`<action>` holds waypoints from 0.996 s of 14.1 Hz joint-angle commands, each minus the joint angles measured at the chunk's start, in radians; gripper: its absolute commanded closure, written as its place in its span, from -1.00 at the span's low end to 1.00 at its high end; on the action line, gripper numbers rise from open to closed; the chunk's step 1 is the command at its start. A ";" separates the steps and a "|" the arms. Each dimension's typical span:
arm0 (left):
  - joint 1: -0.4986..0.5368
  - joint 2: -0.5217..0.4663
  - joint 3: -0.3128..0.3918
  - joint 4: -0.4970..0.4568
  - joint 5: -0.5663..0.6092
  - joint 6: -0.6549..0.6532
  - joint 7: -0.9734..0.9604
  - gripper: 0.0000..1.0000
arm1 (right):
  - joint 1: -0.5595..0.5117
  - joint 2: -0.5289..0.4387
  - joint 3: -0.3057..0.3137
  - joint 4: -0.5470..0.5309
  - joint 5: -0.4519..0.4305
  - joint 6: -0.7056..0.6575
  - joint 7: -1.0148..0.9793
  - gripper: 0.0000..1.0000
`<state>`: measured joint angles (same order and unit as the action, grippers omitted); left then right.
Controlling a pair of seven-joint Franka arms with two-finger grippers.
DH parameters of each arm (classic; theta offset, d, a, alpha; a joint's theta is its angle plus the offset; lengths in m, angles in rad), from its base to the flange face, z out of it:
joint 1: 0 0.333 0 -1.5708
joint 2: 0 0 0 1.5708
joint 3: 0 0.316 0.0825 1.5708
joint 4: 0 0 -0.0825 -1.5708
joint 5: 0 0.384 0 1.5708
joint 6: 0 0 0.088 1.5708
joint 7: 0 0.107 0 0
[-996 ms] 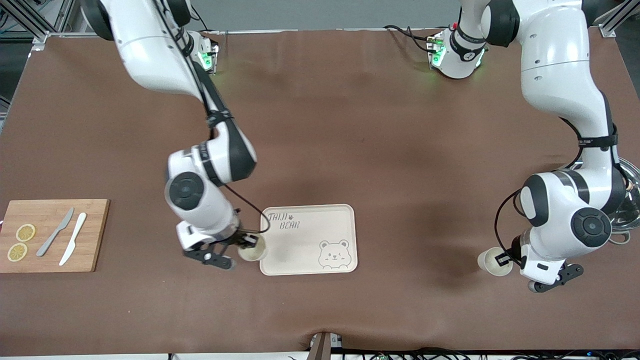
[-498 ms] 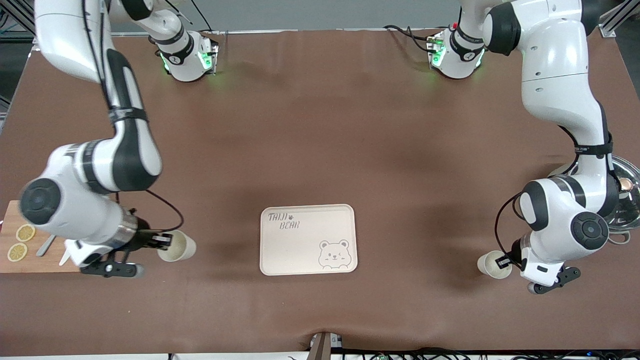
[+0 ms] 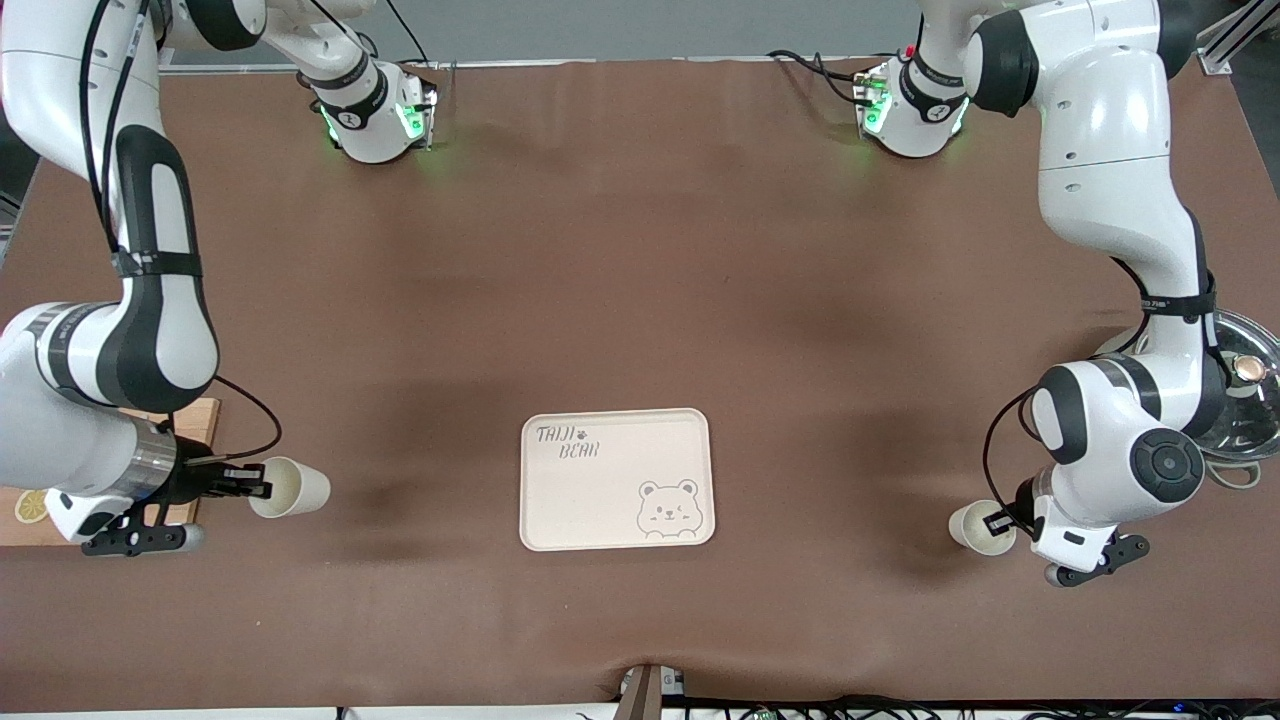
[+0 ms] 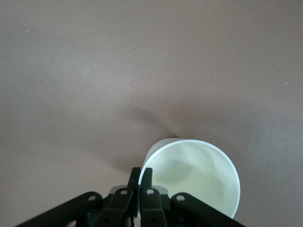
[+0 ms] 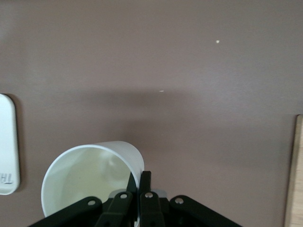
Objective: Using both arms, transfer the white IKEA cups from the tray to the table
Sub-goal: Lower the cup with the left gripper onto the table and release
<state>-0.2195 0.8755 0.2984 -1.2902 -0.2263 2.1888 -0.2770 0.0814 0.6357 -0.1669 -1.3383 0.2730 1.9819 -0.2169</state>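
White IKEA cup (image 3: 289, 487) is pinched at its rim by the right gripper (image 3: 255, 488) beside the cutting board (image 3: 203, 415). Left gripper (image 3: 1000, 522) clamps the second cup (image 3: 973, 527), well apart from the bear tray (image 3: 615, 478).

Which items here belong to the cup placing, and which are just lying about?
Job:
- cup pinched at its rim by the right gripper
- cup pinched at its rim by the left gripper

Lying about:
- bear tray, nothing on it
- cutting board with two lemon slices
- metal lid
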 commanded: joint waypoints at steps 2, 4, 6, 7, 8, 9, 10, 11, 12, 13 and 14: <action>0.014 0.003 -0.004 0.003 -0.021 0.009 0.051 0.22 | -0.029 -0.002 0.017 -0.087 0.023 0.103 -0.073 1.00; 0.014 0.002 -0.004 0.003 -0.022 0.009 0.088 -0.41 | -0.023 0.004 0.017 -0.108 0.025 0.141 -0.073 1.00; 0.014 -0.003 -0.004 0.003 -0.021 0.009 0.094 -1.00 | -0.020 0.021 0.017 -0.116 0.026 0.167 -0.073 1.00; 0.014 -0.007 -0.002 0.005 -0.016 0.009 0.094 -1.00 | -0.020 0.030 0.017 -0.133 0.026 0.199 -0.073 1.00; 0.011 -0.010 -0.002 0.005 -0.010 0.009 0.094 -1.00 | -0.018 0.032 0.018 -0.153 0.026 0.240 -0.073 1.00; 0.011 -0.015 -0.002 0.005 -0.010 0.009 0.096 -1.00 | -0.015 0.032 0.020 -0.172 0.026 0.271 -0.073 1.00; 0.012 -0.023 -0.002 0.005 -0.007 0.008 0.108 -1.00 | -0.009 0.033 0.020 -0.182 0.028 0.287 -0.071 1.00; 0.014 -0.027 -0.001 0.005 -0.008 0.008 0.137 -1.00 | -0.008 0.041 0.020 -0.183 0.028 0.293 -0.071 1.00; 0.014 -0.042 -0.001 0.003 -0.008 0.002 0.166 -1.00 | -0.008 0.045 0.021 -0.183 0.028 0.301 -0.071 1.00; 0.015 -0.052 -0.002 0.003 -0.008 -0.003 0.182 -1.00 | -0.005 0.053 0.021 -0.183 0.029 0.313 -0.071 1.00; 0.017 -0.070 -0.002 0.003 -0.007 -0.006 0.186 -1.00 | -0.002 0.061 0.021 -0.186 0.029 0.327 -0.071 1.00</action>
<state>-0.2080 0.8524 0.2989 -1.2741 -0.2263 2.1968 -0.1289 0.0745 0.6939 -0.1463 -1.5134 0.2731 2.2827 -0.2679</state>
